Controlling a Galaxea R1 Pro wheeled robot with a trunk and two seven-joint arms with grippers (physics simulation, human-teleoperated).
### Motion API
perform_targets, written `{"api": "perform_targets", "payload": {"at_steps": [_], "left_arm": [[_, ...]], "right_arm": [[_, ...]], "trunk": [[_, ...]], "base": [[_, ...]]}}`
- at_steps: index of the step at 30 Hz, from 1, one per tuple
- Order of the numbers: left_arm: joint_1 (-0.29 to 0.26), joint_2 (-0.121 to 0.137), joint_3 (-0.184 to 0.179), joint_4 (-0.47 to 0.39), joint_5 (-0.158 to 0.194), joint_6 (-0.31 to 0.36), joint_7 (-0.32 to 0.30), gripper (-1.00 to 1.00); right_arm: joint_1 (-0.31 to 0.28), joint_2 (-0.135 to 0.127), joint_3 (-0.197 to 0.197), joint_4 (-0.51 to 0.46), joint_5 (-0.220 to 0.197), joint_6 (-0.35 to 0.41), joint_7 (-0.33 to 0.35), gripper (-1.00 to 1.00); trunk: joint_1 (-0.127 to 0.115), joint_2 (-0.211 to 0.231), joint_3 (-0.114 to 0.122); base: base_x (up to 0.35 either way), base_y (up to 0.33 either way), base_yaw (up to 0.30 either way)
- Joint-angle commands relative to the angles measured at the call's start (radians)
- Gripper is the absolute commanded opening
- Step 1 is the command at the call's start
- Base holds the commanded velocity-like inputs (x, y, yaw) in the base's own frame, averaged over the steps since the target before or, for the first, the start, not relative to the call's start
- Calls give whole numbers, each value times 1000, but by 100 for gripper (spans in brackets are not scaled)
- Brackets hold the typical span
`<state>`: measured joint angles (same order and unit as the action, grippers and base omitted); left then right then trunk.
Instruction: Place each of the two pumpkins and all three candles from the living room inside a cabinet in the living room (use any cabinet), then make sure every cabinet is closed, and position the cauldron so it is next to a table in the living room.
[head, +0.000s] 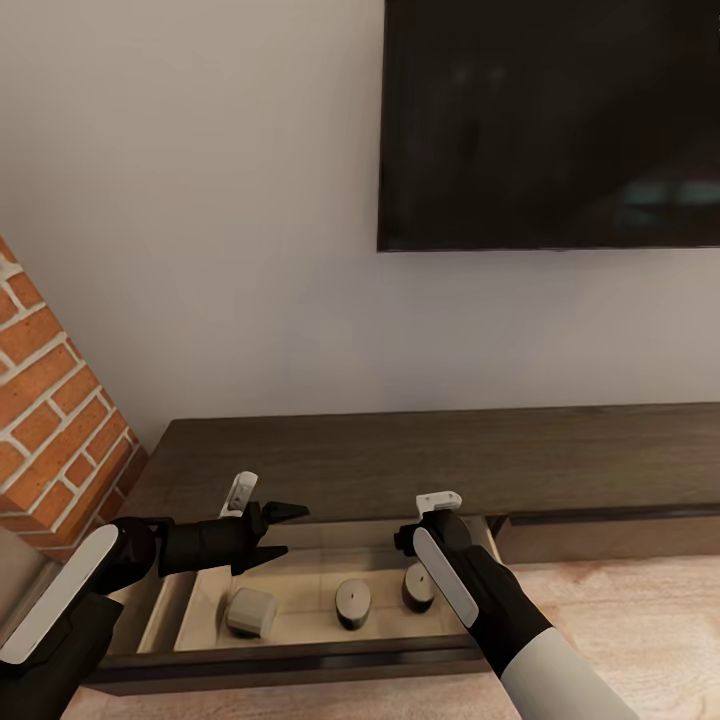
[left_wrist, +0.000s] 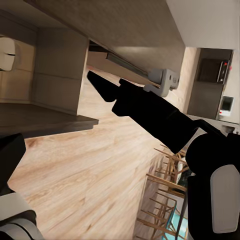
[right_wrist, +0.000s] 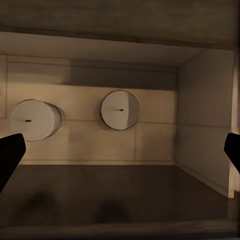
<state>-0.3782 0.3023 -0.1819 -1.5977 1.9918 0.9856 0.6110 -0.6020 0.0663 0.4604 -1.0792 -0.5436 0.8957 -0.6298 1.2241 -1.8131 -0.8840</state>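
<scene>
Right, both arms are hanging over the open drawer (head: 300, 640) of the long dark-brown cabinet (head: 400, 460) that runs along the wall under the black TV screen (head: 550, 120). Three candles sit on the drawer's pale floor: one lies tipped on its side toward the left end (head: 250, 612), one stands upright in the middle (head: 353, 603), and a third stands just to its right (head: 418, 588), partly tucked behind the right arm. The left claw (head: 285, 530) hovers above the left half of the drawer, pointing across toward the right, its black fingers spread apart with nothing between them. It is above and apart from the tipped candle. The right claw (head: 432, 515) is up at the drawer's back right corner, near the cabinet's top edge; from the head view its fingers are hidden behind the wrist. The right wrist view looks down into the drawer, with the two black fingertips far apart at either edge, one of them here (right_wrist: 10, 155), so that claw is wide open and empty too. Between those tips you see two candle tops as pale discs, one nearer the middle (right_wrist: 120, 110) and one farther over (right_wrist: 34, 119), both resting on the drawer floor and clear of the fingers. A brick column (head: 50, 400) stands at the cabinet's left end, and light wood floor (head: 640, 610) spreads in front.
</scene>
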Motion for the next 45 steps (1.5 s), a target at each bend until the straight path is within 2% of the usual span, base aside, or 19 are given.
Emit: {"api": "perform_targets", "payload": {"at_steps": [1, 28, 45], "left_arm": [[-1, 0, -1, -1, 10, -1, 10, 100], [-1, 2, 1, -1, 10, -1, 10, 100], [-1, 1, 1, -1, 10, -2, 10, 100]], "right_arm": [[-1, 0, 2, -1, -10, 2, -11, 100], [-1, 0, 3, -1, -9, 5, -10, 100], [-1, 0, 3, -1, -9, 4, -10, 100]], "trunk": [[-4, 7, 2], [-108, 196, 87], [-173, 315, 140]], "base": [[0, 0, 0], [-4, 0, 0], [-294, 0, 0]]}}
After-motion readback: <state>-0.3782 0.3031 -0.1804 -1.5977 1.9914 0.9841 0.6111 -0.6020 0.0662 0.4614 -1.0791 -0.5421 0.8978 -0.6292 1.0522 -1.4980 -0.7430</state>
